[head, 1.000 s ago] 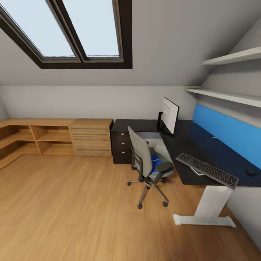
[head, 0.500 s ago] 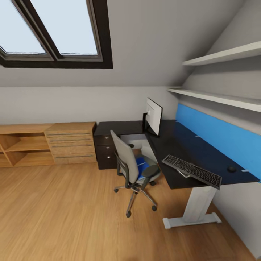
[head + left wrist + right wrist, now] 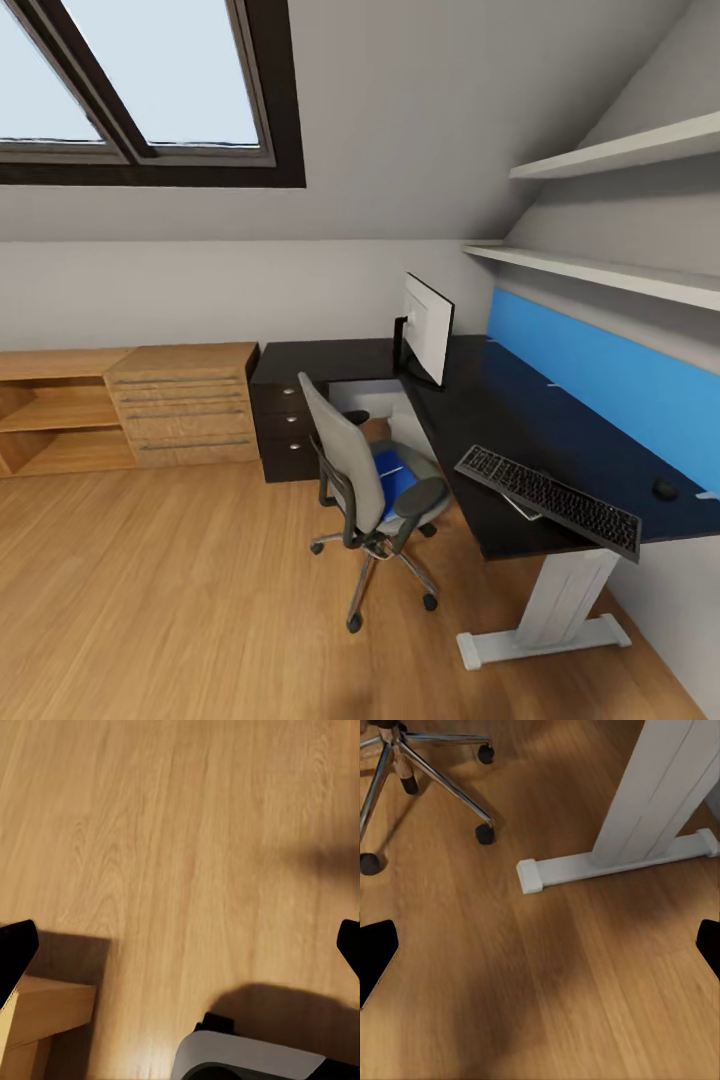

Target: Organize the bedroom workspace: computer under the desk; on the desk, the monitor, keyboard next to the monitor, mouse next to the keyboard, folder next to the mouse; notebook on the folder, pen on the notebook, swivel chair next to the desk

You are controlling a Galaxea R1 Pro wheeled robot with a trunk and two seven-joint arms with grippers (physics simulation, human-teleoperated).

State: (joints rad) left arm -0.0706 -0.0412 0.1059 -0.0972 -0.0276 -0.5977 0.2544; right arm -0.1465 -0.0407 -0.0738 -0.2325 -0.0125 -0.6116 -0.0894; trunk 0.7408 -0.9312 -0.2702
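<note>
Both pincers hang spread wide and empty over the wooden floor, the right pincer (image 3: 540, 945) nearer the chair (image 3: 372, 480) and the surface's white leg (image 3: 660, 791), the left pincer (image 3: 180, 945) farther off. Ahead, the blue folder (image 3: 396, 478) lies flat on the seat, half hidden by the backrest. Beyond it the keyboard (image 3: 548, 500) overhangs the surface (image 3: 520, 410), covering something pale.

skylight (image 3: 150, 90): far left, overhead
wooden drawer cabinet (image 3: 185, 403): far left, against wall
shelves (image 3: 610, 210): right wall, stacked
floor (image 3: 170, 590): wood

left fingers (image 3: 15, 949) spread wide | right fingers (image 3: 376, 952) spread wide
</note>
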